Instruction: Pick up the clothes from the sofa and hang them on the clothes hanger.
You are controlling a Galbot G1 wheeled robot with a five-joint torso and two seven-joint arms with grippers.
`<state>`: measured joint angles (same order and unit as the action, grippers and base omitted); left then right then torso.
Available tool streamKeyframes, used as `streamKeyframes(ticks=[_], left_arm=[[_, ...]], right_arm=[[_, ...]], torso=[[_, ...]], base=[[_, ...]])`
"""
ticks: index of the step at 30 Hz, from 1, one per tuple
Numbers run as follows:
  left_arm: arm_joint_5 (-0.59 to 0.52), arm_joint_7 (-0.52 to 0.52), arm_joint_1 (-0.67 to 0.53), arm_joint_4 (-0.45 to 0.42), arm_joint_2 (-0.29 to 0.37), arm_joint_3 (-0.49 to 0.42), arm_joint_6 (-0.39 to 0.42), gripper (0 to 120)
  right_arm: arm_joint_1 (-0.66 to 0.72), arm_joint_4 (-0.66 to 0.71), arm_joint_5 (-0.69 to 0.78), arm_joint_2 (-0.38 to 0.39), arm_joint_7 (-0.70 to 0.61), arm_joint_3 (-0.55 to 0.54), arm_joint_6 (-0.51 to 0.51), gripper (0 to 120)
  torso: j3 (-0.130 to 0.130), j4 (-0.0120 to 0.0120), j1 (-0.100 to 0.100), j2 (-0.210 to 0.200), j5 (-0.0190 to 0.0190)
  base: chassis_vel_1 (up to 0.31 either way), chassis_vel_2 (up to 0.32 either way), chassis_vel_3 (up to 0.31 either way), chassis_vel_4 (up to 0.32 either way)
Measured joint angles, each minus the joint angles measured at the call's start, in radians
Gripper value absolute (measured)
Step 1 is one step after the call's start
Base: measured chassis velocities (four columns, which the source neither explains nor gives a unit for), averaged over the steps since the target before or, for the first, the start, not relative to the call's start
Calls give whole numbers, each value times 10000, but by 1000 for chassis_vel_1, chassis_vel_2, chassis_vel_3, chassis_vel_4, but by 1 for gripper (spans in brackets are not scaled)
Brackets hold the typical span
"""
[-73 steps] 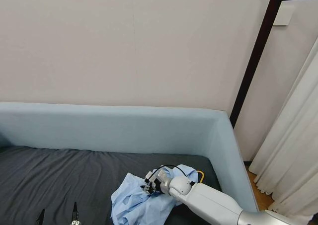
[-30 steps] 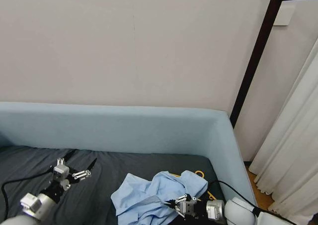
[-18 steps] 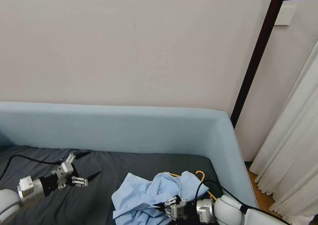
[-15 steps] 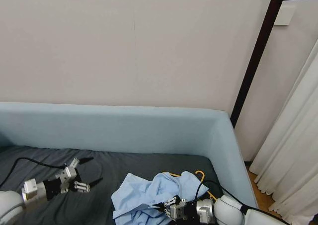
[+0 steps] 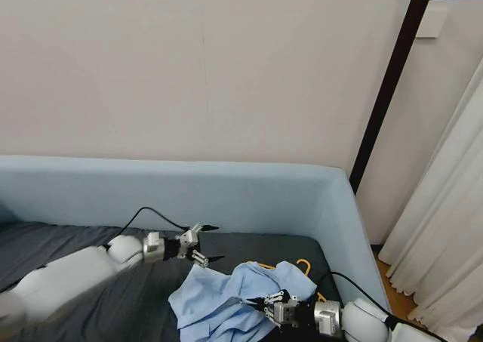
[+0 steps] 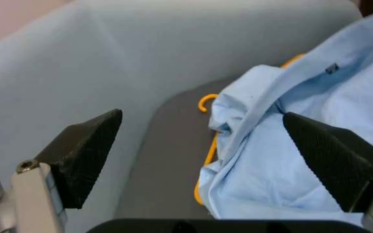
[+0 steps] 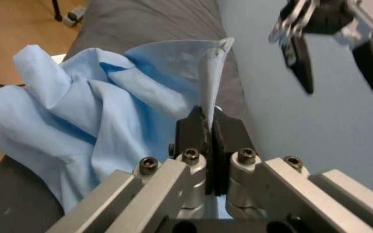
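While gripping a thin raised fold of the light blue shirt (image 7: 76,107), pressed fully together at the tips: right claw (image 7: 207,119), low over the dark grey sofa seat (image 5: 45,240). Heaped around and just ahead of that claw, the rest of the shirt, crumpled on the seat. Spread wide with nothing held: left claw (image 5: 211,242), hovering over the seat just past the shirt's far edge, close to the pale blue backrest (image 5: 226,195) (from the right wrist, hanging in the air ahead of the right claw, both dark fingers apart). Framed between the left claw's fingertips (image 6: 89,141), collar and folds of the shirt lying below. Half tucked under the cloth beneath the left claw, an orange hanger (image 6: 207,145), its hook out on the seat beside the shirt, beyond the right claw toward the sofa's end wall
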<state>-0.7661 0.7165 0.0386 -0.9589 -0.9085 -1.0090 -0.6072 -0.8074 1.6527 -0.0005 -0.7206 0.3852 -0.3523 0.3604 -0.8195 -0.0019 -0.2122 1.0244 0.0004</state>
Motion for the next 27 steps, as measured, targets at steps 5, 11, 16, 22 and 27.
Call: streamKeyframes(ticks=[5,11,16,22,27], left_arm=[[335,630,-293,1407,-1481,-510,-366,97],[1233,611,-60,2741,-2755,-491,-583,97],[1962,607,143,3581,-3292,-181,-873,97],[3537,517,407,4966,-4249,732,-1334,96],[3724,370,624,5198,-4673,912,-1189,96]], right_arm=[[-533,161,-99,65,-33,512,50,0],[-1072,481,-267,201,-52,975,158,0],[-1349,618,-395,261,-51,1190,325,0],[-1647,766,-805,349,-94,1450,527,0],[-1826,920,-888,534,-95,1597,645,0]], torso=[[1,4,0,0,-1],[2,3,1,0,-3],[2,6,2,0,-3],[2,6,2,1,-2],[2,1,2,1,-3]], base=[[0,0,0,0],[0,0,0,0],[0,0,0,0],[0,0,0,0],[0,0,0,0]])
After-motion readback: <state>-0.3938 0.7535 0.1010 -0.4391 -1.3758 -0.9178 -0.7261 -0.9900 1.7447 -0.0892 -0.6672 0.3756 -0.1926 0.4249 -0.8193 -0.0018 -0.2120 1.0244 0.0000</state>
